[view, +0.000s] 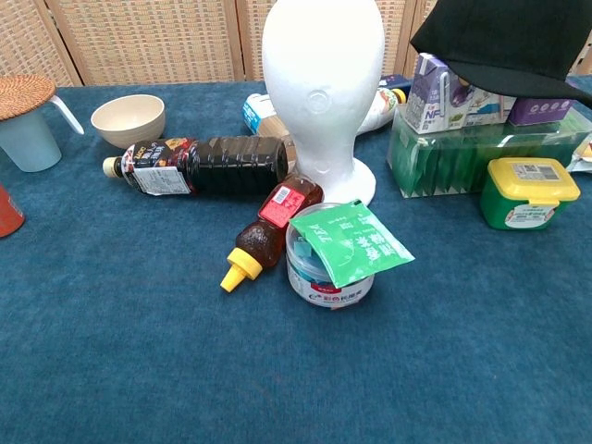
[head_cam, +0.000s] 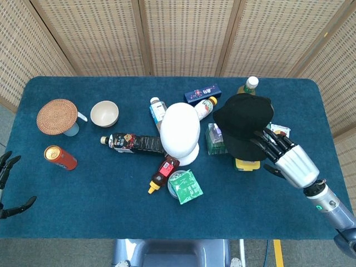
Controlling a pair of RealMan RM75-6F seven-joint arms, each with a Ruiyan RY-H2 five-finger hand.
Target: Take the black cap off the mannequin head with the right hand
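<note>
Black fabric cap [head_cam: 245, 123] already off white foam mannequin head [head_cam: 179, 132], lying on stacked cartons [view: 460, 96] w/ right hand [head_cam: 290, 161] spread, touching only its edge, holding nothing; could slide off if nudged.

The green sachet [view: 351, 242] lying on the round tub [view: 326, 275] is showing white Chinese characters and a short word in Latin letters along its left edge, too small to read reliably. The white-and-purple carton [view: 442, 92] is displaying a large purple "N" beside further characters partly hidden by the black cap [view: 504, 42]. Labels on the dark bottle [view: 205, 166], the squeeze bottle [view: 274, 224], the tub and the yellow-lidded container [view: 529, 191] are showing print too small to read.
</note>
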